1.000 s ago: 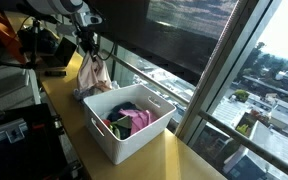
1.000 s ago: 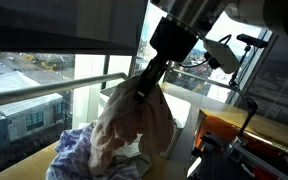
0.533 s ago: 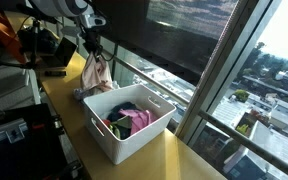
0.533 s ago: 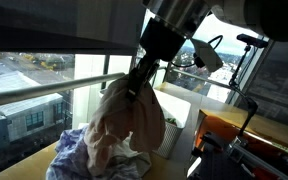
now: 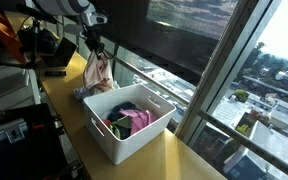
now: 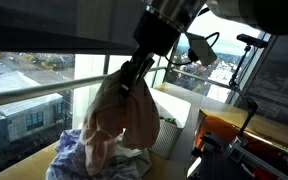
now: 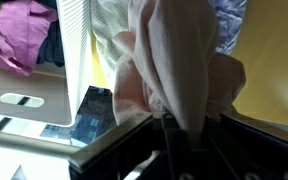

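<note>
The gripper (image 5: pixel 92 47) is clamped on the bunched top of a pale pink cloth (image 5: pixel 96 73). The cloth hangs low over the wooden counter (image 5: pixel 189 160), just beside the far short wall of the white laundry basket (image 5: pixel 127 146), with its hem below the rim. In an exterior view its folds droop onto a blue patterned garment (image 6: pixel 70 156), and the window rail (image 6: pixel 44 92) runs close behind. There is open air above the basket, where a magenta garment (image 5: pixel 134 119) lies.
</note>
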You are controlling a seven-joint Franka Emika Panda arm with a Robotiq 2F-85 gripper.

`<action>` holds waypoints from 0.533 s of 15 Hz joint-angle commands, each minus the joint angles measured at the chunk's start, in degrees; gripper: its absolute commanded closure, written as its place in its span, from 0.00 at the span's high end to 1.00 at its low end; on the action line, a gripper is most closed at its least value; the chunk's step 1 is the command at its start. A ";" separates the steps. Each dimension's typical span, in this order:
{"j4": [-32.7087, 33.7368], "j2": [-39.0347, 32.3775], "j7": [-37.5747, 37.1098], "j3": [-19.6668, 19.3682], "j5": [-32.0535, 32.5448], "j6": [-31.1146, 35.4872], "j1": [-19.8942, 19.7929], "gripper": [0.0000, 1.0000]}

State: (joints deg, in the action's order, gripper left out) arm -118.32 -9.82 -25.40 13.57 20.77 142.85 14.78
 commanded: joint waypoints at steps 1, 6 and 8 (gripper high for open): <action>0.71 -2.50 -2.84 -1.57 1.25 1.85 2.53 0.02; 0.86 -6.22 -4.76 -3.24 2.02 2.89 4.63 0.33; 1.32 -6.93 -4.30 -4.18 1.13 2.85 4.89 0.41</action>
State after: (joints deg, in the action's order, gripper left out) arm -118.27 -15.65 -29.11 11.74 21.54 144.69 18.21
